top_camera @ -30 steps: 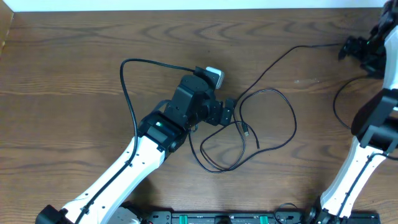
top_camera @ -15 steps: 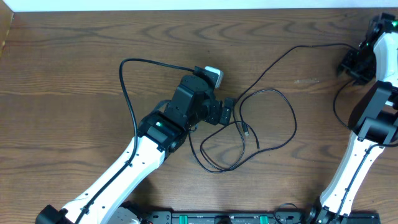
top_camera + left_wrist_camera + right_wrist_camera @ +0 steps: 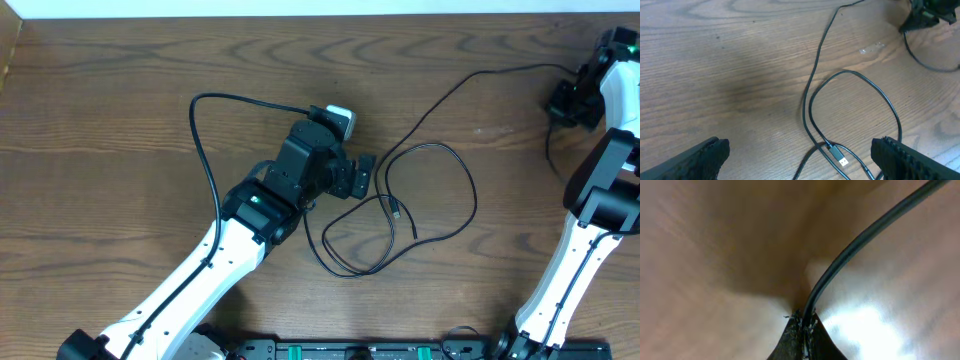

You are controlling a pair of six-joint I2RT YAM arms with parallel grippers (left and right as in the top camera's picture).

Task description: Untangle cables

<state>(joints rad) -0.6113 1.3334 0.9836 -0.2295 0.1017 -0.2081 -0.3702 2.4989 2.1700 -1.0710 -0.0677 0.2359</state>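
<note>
Right gripper (image 3: 802, 325) pinches thin black looped cable (image 3: 855, 245)

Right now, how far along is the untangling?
Done: little. One strand runs out fairly straight toward the right. In hand: the right gripper is shut on that strand. Left: the loops in the middle cross over each other around the plug. The left gripper hangs open above them, holding nothing.

The table (image 3: 120, 100) is grained wood with soft sheen, the cables (image 3: 847, 72) smooth black plastic, my left fingers (image 3: 700, 157) matt, grainy black.
</note>
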